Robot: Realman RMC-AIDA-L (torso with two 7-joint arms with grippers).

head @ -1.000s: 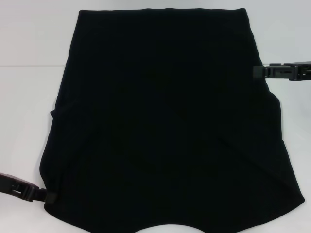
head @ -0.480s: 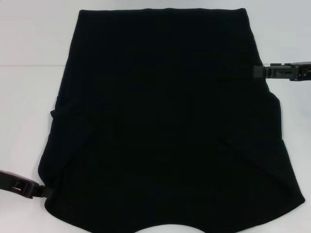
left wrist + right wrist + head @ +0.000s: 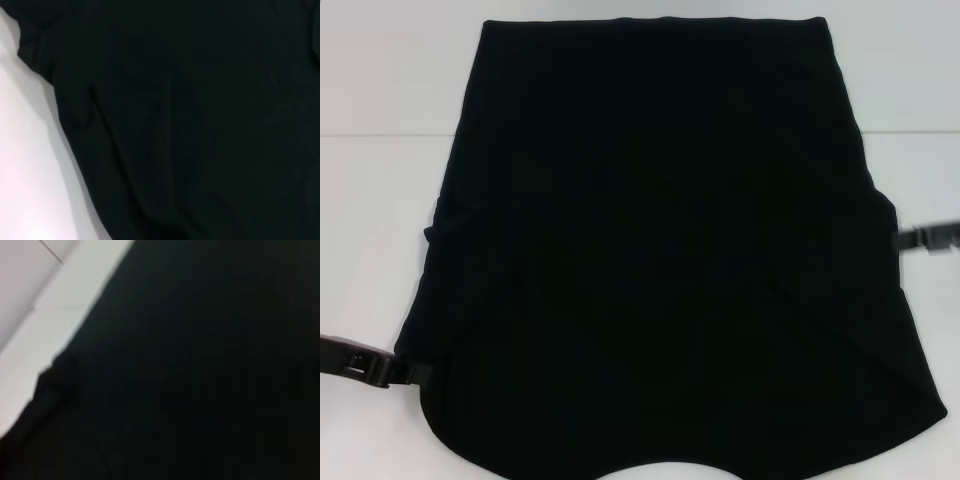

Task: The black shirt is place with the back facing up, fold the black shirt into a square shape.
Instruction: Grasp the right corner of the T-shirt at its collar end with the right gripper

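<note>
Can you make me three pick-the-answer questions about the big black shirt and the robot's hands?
1. Where is the left hand?
A. At the shirt's near left edge
B. On the middle of the shirt
C. Beyond the shirt's far edge

2. What colour is the table around the black shirt?
A. White
B. Green
C. Brown

3. How does the shirt lie?
A. Spread mostly flat, with a few creases
B. Rolled into a ball
C. Hanging in the air

Answers:
1 is A: the head view shows the left hand at the shirt's lower left edge, while the right hand is at its right edge.
2 is A: bare white table shows on both sides of the shirt.
3 is A: the shirt covers the table in one wide sheet with shallow folds.
</note>
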